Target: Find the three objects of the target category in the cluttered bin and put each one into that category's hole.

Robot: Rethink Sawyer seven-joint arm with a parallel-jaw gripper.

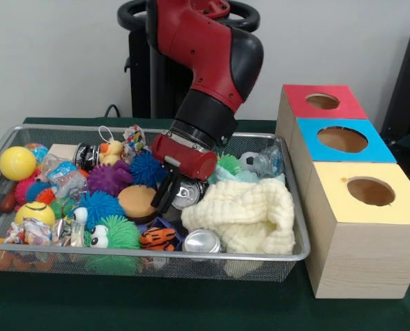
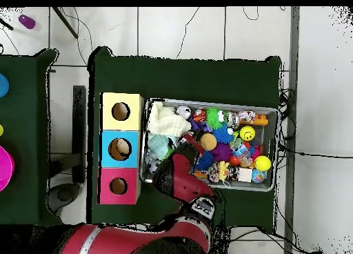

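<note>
The gripper (image 1: 162, 200) hangs low at the centre of the wire bin (image 1: 298, 227), fingers by a silver can (image 1: 188, 194); whether they're apart, I cannot tell.

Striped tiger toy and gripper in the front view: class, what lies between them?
In the front view, a purple-blue object lies between the gripper above and the tiger at the tray's near edge.

Pincer (image 1: 165, 201) hangs low over the cluttered bin (image 1: 298, 227).
</note>
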